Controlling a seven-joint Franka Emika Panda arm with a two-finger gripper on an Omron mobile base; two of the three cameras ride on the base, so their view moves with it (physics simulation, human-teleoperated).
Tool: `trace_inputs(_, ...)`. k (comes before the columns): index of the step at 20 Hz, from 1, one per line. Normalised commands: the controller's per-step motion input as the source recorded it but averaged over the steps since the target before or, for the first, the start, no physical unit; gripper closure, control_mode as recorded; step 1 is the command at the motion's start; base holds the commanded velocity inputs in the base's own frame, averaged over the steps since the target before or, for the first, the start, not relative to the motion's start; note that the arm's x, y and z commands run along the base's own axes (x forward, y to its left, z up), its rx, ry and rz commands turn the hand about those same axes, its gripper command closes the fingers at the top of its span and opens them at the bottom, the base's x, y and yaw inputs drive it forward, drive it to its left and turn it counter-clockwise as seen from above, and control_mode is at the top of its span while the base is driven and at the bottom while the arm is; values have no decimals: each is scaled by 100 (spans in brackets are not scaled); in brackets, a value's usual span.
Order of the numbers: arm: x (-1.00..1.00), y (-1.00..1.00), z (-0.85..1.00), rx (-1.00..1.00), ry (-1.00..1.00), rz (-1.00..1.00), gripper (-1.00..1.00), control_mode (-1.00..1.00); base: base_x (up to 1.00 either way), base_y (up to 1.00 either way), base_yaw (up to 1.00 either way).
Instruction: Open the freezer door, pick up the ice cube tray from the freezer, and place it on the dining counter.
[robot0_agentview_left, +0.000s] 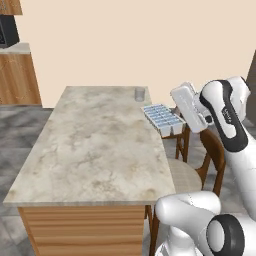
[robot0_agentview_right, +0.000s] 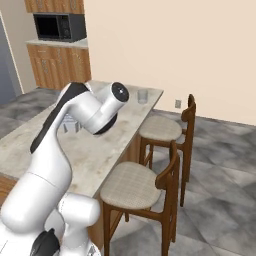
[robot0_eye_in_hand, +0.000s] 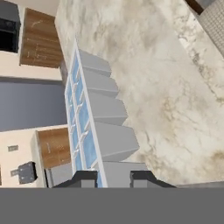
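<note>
The gripper (robot0_eye_in_hand: 113, 177) is partly open, pinching one end rim of the tray (robot0_agentview_left: 163, 119), which hangs above the counter's (robot0_agentview_left: 95, 145) far right edge. The tray looks light, rigid and smooth, likely slippery. A grip on the thin rim seems adequate if kept level.

A long dining counter (robot0_agentview_left: 95, 145) with a beige-grey veined marble top and a light wood base stands on a grey tiled floor (robot0_agentview_right: 220, 170). A small grey cup (robot0_agentview_left: 139, 93) sits upright on the marble near the far right corner. Two dark wooden chairs with woven seats (robot0_agentview_right: 131, 184) stand on the floor along the counter's right side.
</note>
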Motion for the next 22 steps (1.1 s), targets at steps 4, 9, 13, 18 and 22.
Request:
trace_inputs(4, 56, 0, -39, 0, 12, -3, 100, -100, 0, 0, 0)
trace_inputs(9, 13, 3, -62, 0, 7, -6, 100, -100, 0, 0, 0)
trace_inputs(13, 1, 3, -94, 0, 0, -1, 100, -100, 0, 0, 0)
trace_inputs(18, 13, 23, -74, 0, 0, 0, 100, -100, 0, 0, 0)
trace_inputs(22, 23, 28, -50, -1, 0, 0, 100, -100, 0, 0, 0)
